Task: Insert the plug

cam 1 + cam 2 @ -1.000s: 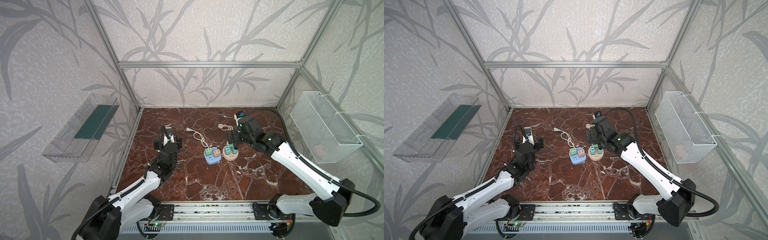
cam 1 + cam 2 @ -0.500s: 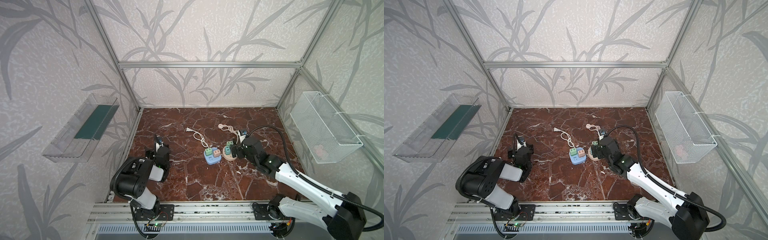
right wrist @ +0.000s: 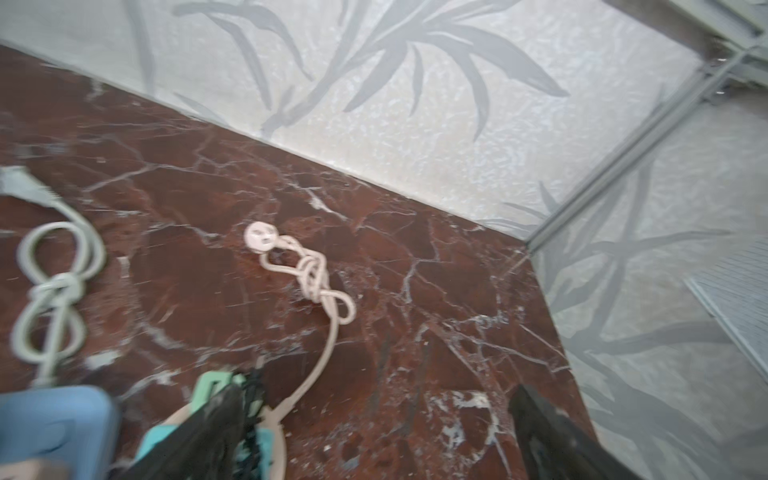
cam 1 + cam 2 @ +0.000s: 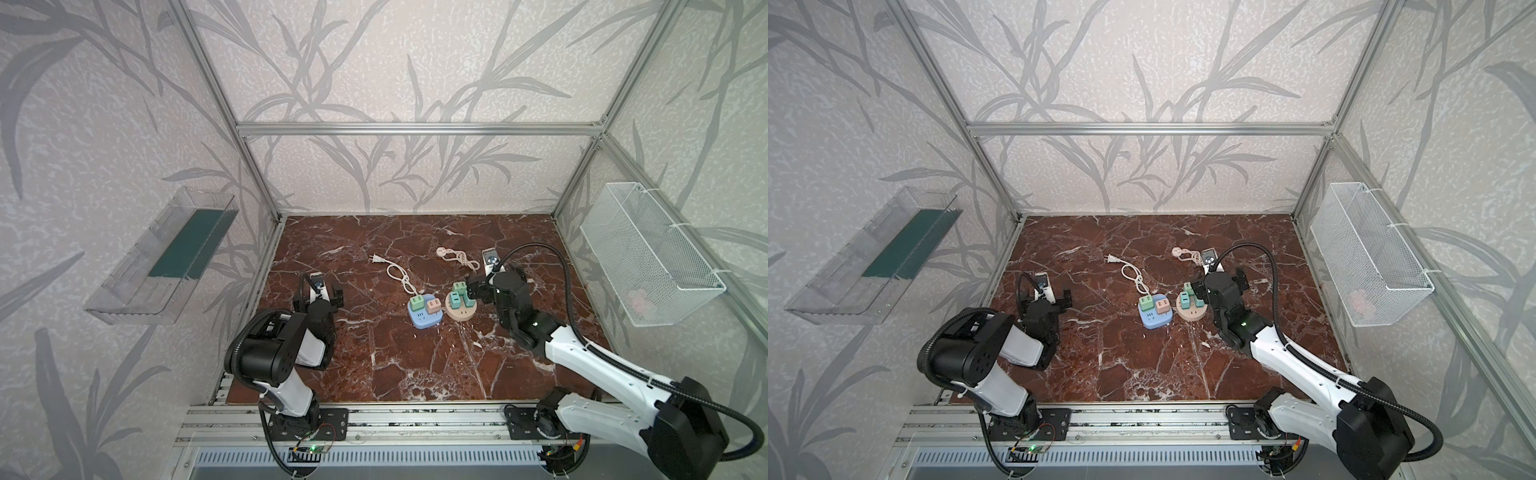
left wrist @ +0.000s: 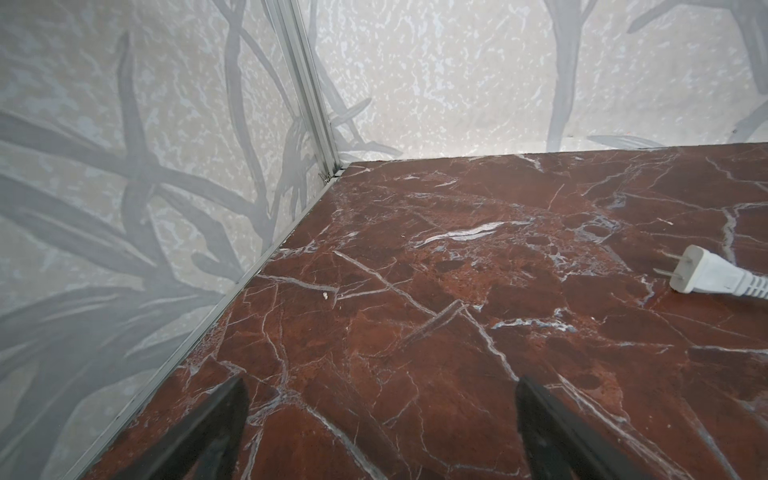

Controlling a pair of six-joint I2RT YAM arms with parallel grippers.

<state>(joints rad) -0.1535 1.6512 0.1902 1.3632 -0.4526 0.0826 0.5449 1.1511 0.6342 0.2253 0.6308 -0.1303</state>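
Observation:
A white two-prong plug (image 4: 376,259) (image 5: 702,278) lies loose on the marble floor, and its knotted white cord (image 4: 399,278) runs to a blue socket block (image 4: 422,318) carrying a green and a pink adapter. Beside it stands a round beige socket (image 4: 461,313) with teal adapters; its pink cord ends in a round pink plug (image 4: 442,250) (image 3: 259,237). My left gripper (image 4: 318,291) (image 5: 382,415) hovers open over bare floor at the left. My right gripper (image 4: 494,284) (image 3: 374,415) is open, above and just right of the beige socket's adapters.
A white wire basket (image 4: 648,257) hangs on the right wall and a clear shelf (image 4: 166,257) on the left wall. Aluminium frame posts stand at the corners. The mounting rail (image 4: 415,419) runs along the front edge.
Both arms have drawn back toward the front. The left arm folded up near the left wall; the right gripper came from above the sockets to the beige one's right side. Both stayed open.

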